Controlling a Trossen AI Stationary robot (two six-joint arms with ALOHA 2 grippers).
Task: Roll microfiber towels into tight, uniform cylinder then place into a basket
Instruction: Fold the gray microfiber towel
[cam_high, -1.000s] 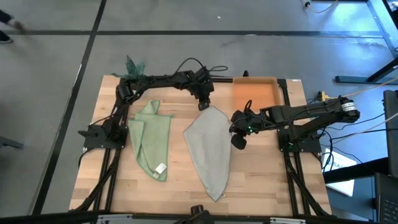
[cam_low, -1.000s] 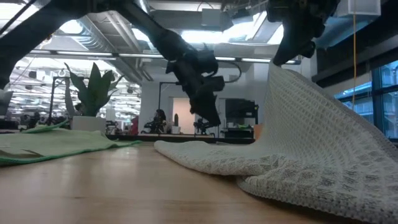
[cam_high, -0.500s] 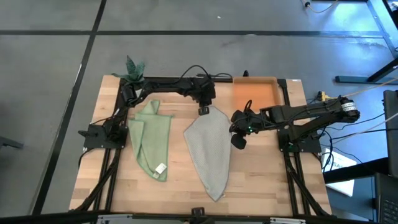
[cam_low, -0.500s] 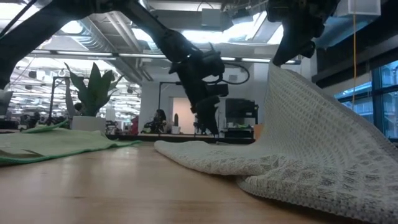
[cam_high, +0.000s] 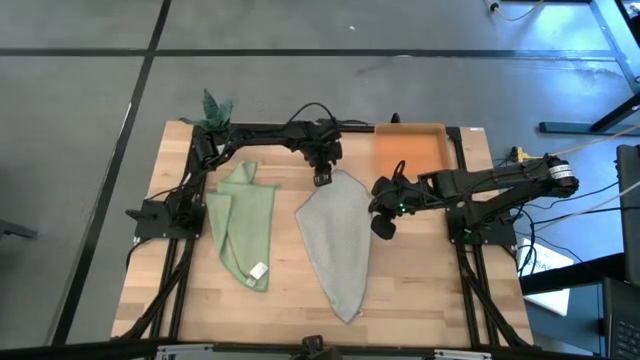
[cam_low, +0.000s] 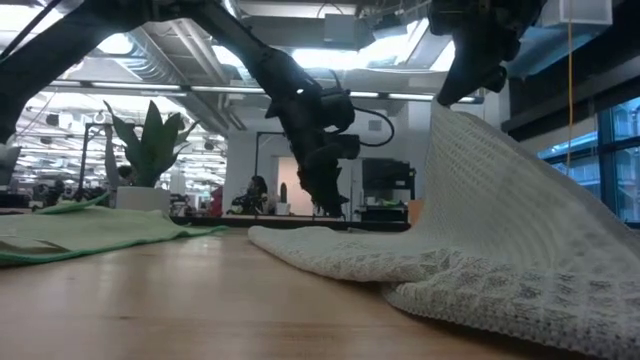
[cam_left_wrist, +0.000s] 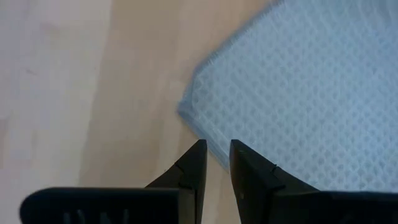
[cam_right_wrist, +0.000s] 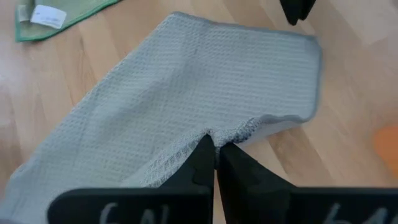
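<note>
1. The grey towel (cam_high: 335, 240) lies in the middle of the bench (cam_high: 420, 290), a long tapering shape with its narrow end toward the near edge and its wide end toward the basket side.
2. The right pincer (cam_right_wrist: 216, 149) is closed tight on the towel's right edge, pinching the fabric and holding it up off the wood; from the low view the cloth rises in a slope to that grip.
3. The left pincer (cam_left_wrist: 216, 151) hovers over the far left corner of the grey towel, its fingers (cam_left_wrist: 194, 163) a narrow gap apart and holding nothing.
4. The green towel (cam_high: 243, 225) lies flat on the left part of the bench, well apart from the grey one, its white tag (cam_high: 259, 270) at the near end.
5. The orange basket (cam_high: 409, 150) sits at the far right corner, with no towel in it.
6. A potted plant (cam_low: 150, 150) stands at the far left corner.
</note>
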